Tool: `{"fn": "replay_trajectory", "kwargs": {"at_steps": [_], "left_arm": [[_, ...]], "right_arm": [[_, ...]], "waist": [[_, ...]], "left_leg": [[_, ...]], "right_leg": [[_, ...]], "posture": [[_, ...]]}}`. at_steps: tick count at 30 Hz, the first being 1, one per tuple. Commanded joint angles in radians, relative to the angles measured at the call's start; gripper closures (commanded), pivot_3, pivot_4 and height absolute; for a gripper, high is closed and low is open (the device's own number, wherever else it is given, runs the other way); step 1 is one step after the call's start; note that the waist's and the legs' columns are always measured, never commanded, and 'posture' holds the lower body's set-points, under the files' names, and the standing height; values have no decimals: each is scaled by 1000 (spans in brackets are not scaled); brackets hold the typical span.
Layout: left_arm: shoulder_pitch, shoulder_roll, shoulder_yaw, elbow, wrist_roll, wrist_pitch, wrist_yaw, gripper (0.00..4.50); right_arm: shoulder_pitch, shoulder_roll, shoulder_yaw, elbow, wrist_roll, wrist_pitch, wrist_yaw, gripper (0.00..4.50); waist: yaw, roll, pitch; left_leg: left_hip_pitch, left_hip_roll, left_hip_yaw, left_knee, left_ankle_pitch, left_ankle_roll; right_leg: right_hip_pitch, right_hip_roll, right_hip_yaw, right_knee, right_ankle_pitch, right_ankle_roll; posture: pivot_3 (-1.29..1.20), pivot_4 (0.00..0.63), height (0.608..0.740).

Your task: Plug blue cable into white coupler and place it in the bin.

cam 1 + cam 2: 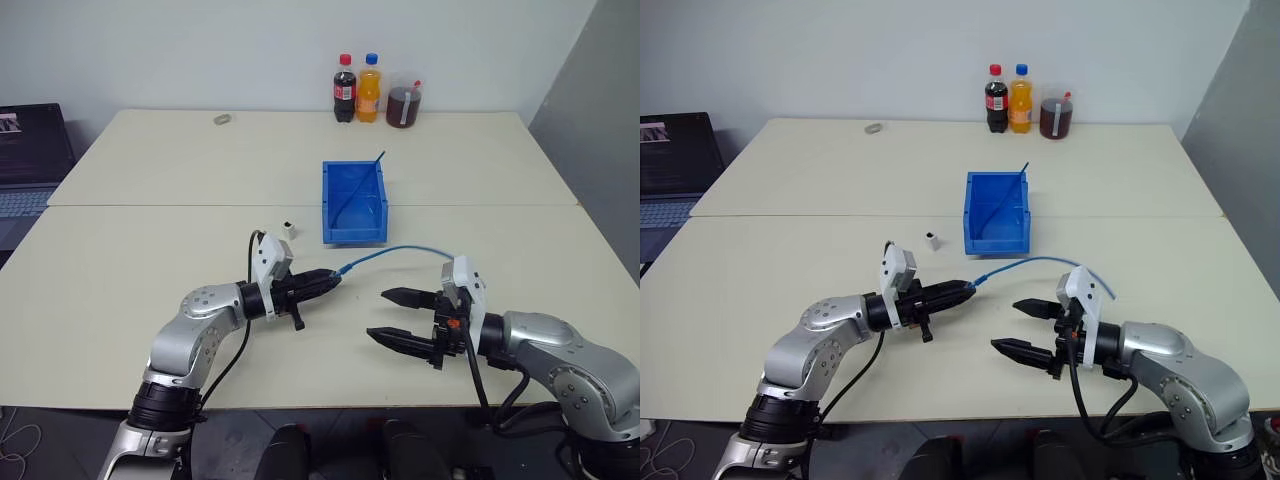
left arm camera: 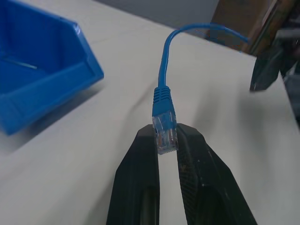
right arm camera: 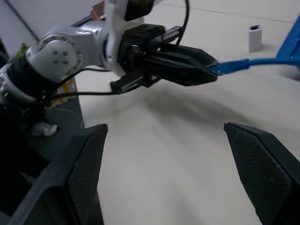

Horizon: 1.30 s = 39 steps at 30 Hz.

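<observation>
My left gripper [image 2: 165, 140] pinches the blue cable [image 1: 385, 254] by its plug tip; my right gripper [image 1: 402, 318] gapes empty. The plug could twist, missing the white coupler [image 1: 288, 228] beyond.

Pale table [image 1: 150, 300] with blue bin [image 1: 354, 203], white coupler [image 1: 289, 228], bottles [image 1: 357, 90], jar [image 1: 404, 104] at the far edge.

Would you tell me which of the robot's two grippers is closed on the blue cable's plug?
The left gripper: its fingers pinch the blue cable at the plug, while the right gripper stands open and empty beside it.
</observation>
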Motion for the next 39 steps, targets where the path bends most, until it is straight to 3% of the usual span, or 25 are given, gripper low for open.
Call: {"fn": "replay_trajectory", "kwargs": {"at_steps": [1,7,19,22,36,39], "left_arm": [[-17,-30,50,-111,-150,126,51,4250],[-16,-17,76,-150,-245,227,94,4250],[6,11,72,-179,-265,240,114,4250],[9,13,71,-184,-266,241,116,4250],[28,43,63,-183,-260,228,97,4250],[29,42,62,-181,-255,219,93,4255]], "right_arm": [[-60,122,-75,82,125,53,-125,295],[-144,156,-95,170,182,78,-166,295],[-219,200,-61,223,245,74,-180,295],[-228,207,-55,233,250,75,-180,826],[-239,202,-42,236,313,107,-157,4159],[-231,193,-34,216,344,123,-143,4362]], "waist": [[-1,0,0],[0,0,0],[0,0,0],[0,0,0],[0,0,0],[0,0,0]], "left_leg": [[0,1,0,0,0,0],[0,0,0,0,0,0],[0,0,0,0,0,0],[0,0,0,0,0,0],[-1,0,1,-1,0,0],[-1,0,1,-1,0,0]], "right_leg": [[0,0,0,0,0,0],[0,0,0,0,0,0],[0,0,0,0,0,0],[0,0,0,0,0,0],[-1,0,1,0,0,0],[-1,0,1,0,0,0]], "posture": [[0,150,740],[0,150,740],[0,150,740],[0,150,740],[0,150,740],[0,150,740]]}}
